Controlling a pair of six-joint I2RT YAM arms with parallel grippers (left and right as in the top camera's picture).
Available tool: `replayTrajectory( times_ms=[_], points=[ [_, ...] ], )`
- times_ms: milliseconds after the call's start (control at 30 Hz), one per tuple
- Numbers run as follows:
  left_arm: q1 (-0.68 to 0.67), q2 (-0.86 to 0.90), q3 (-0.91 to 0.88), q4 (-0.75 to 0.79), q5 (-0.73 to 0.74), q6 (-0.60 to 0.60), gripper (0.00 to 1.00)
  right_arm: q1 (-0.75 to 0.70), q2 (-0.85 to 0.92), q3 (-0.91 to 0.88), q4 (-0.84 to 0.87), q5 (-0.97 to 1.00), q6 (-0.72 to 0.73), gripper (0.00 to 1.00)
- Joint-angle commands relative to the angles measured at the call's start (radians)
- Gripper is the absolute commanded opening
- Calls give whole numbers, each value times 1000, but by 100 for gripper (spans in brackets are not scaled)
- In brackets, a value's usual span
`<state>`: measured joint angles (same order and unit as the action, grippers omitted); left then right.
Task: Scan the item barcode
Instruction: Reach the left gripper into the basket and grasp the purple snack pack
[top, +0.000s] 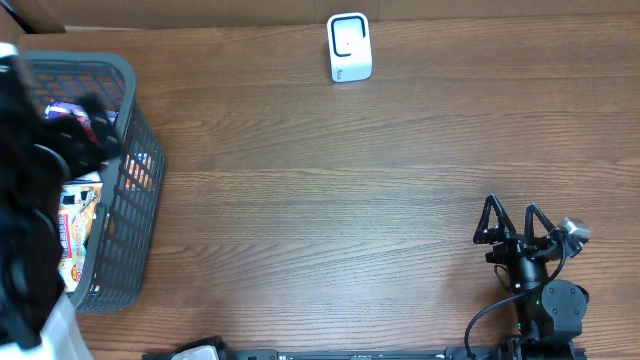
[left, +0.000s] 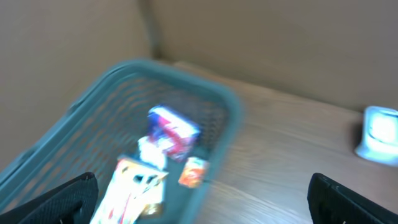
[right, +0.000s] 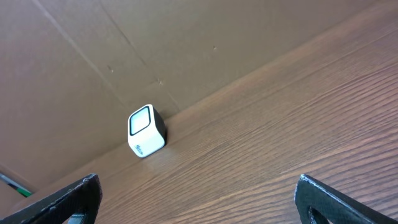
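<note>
Several packaged items lie in the grey mesh basket (top: 140, 215) at the table's left edge. In the left wrist view, which is motion-blurred, I see a red, white and blue pack (left: 173, 129), a white box (left: 134, 186) and a small orange packet (left: 194, 172). My left gripper (left: 202, 208) hangs open above the basket with nothing in it; from overhead it is a dark blur (top: 80, 130). The white barcode scanner (top: 349, 47) stands at the table's far edge, also visible as the scanner (right: 146, 131). My right gripper (top: 512, 222) is open and empty at the near right.
A brown cardboard wall (right: 186, 43) runs along the back of the wooden table (top: 330, 200), right behind the scanner. The basket's rim (left: 180, 71) stands well above the table surface. The right arm's base (top: 550, 305) sits at the front edge.
</note>
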<state>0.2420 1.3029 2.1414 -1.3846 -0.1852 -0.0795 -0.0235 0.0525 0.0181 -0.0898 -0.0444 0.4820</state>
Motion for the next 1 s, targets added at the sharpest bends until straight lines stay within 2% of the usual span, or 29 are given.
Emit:
replayTrajectory(
  times_ms=[0,100,233,333,500,700,967],
  points=[
    [186,89,14,-2,23,-100,100,8,-8,-10,8,10,-7,100],
    [334,177,14,2,125,-116,100,8,-8,-10,8,10,-7,100],
    [416,285,14,14,216,-116,98,8,-8,-10,8,9,-7,100],
    [425,367,14,20,262,-116,100,8,-8,-10,8,9,-7,100],
    [425,520,14,29,261,-125,100,8,-8,-10,8,9,-7,100],
    [420,688,14,114,260,-199,100,8,-8,-10,8,9,-7,100],
    [399,860,14,195,256,-217,100,8,-8,-10,8,9,-7,100]
  ],
)
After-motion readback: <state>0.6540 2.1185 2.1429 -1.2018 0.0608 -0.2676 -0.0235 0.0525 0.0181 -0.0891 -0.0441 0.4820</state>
